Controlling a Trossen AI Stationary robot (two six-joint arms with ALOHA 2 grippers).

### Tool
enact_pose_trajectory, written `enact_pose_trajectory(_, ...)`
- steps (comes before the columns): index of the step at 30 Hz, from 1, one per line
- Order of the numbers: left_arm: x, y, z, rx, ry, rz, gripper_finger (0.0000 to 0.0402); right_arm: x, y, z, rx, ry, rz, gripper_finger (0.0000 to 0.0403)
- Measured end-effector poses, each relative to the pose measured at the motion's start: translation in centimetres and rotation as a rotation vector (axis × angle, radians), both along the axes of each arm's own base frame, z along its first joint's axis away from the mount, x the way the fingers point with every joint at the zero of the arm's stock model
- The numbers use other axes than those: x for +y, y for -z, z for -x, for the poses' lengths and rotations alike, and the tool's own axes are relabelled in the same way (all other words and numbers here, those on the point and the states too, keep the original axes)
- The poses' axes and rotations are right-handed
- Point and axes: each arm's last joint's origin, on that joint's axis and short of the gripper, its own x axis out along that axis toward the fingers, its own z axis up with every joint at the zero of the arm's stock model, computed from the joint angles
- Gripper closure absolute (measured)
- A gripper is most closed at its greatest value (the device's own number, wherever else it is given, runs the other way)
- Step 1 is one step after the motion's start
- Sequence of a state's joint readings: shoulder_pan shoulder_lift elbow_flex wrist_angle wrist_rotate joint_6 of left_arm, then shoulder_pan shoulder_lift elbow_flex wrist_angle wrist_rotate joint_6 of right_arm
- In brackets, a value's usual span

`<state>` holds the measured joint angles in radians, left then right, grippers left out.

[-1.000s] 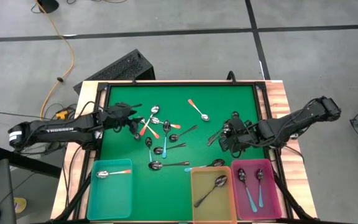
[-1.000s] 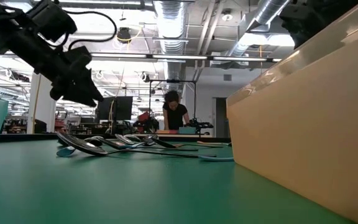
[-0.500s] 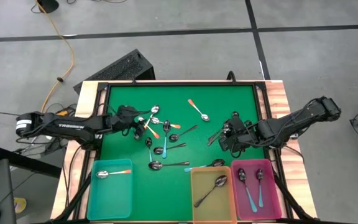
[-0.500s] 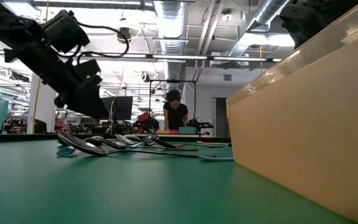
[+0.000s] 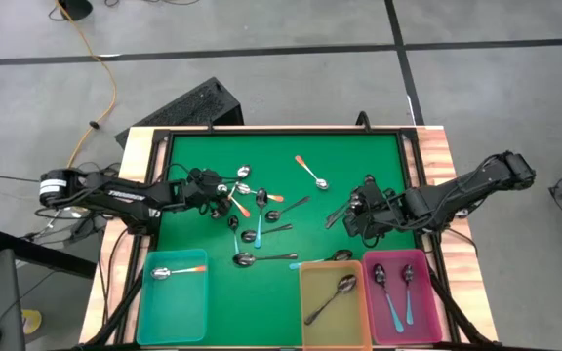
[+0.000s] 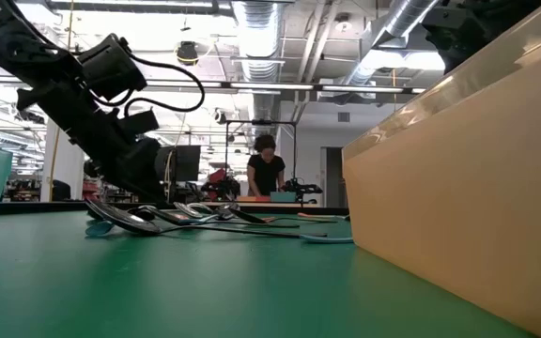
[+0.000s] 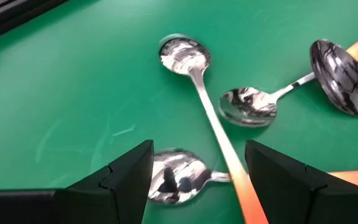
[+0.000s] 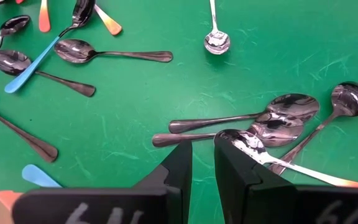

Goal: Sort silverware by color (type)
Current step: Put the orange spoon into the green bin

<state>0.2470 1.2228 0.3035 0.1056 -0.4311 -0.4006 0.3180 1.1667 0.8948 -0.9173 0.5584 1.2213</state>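
Several small spoons (image 5: 247,200) lie scattered on the green mat, with orange, light blue or dark handles. My left gripper (image 5: 219,189) is low over the left part of this cluster and is open. In the left wrist view, the left gripper (image 7: 197,180) has its fingers on either side of a shiny spoon bowl (image 7: 176,176) and a long orange-handled spoon (image 7: 197,87). My right gripper (image 5: 345,216) waits near the mat's right side by three dark spoons (image 8: 278,115), its fingers (image 8: 176,165) a narrow gap apart.
Three bins stand at the near edge. The teal bin (image 5: 146,297) holds one orange-handled spoon, the yellow bin (image 5: 359,317) one dark spoon, and the pink bin (image 5: 427,302) two light blue-handled spoons. A black frame (image 5: 281,131) rims the mat. A person (image 6: 267,169) stands far behind the table.
My left gripper has moved toward the table's right and come down onto the left part of the spoon cluster, its arm stretching out lower over the mat. The spoons lie as before.
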Motion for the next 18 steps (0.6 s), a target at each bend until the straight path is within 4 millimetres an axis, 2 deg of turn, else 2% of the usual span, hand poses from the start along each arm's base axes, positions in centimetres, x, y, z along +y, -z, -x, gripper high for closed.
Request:
enact_pose_trajectory(14, 0.8, 1.3, -3.4, 0.141, 0.050, 0.021, 0.0166, -0.1, 0.0, 0.0, -0.005, 0.007, 0.018, 0.0323)
enact_pose_trajectory(18, 1.0, 1.6, -4.1, 0.183, 0.037, 0.036, 0.0193, -0.1, 0.0, 0.0, -0.004, 0.005, 0.019, 0.0323)
